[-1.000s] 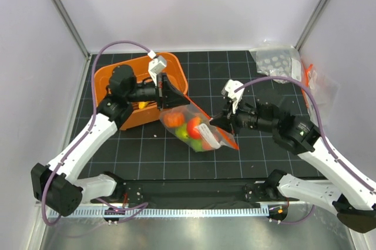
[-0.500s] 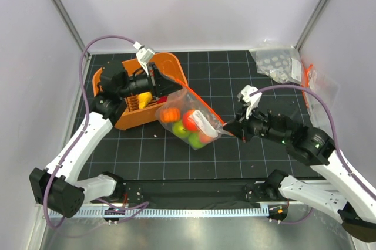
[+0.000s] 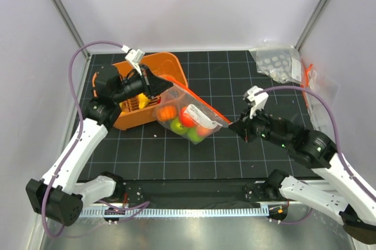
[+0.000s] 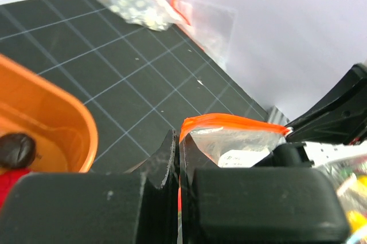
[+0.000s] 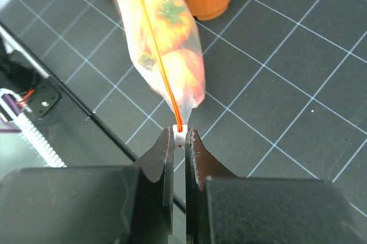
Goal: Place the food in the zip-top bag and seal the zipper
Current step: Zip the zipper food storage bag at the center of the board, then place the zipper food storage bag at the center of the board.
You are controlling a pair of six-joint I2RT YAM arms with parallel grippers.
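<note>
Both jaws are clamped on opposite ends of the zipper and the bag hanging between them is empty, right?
Not empty. The top external view shows toy food, orange, red and green, inside the zip-top bag. The rest holds: the left gripper and right gripper each pinch one end of the zipper.

In the left wrist view the left gripper (image 4: 178,144) covers most of the bag (image 4: 241,141), and the food (image 4: 355,218) is only a blurred sliver at the right edge. The basket (image 4: 57,106) is cut off at that view's left edge, and from above the left arm (image 3: 117,88) hides part of its inside.
</note>
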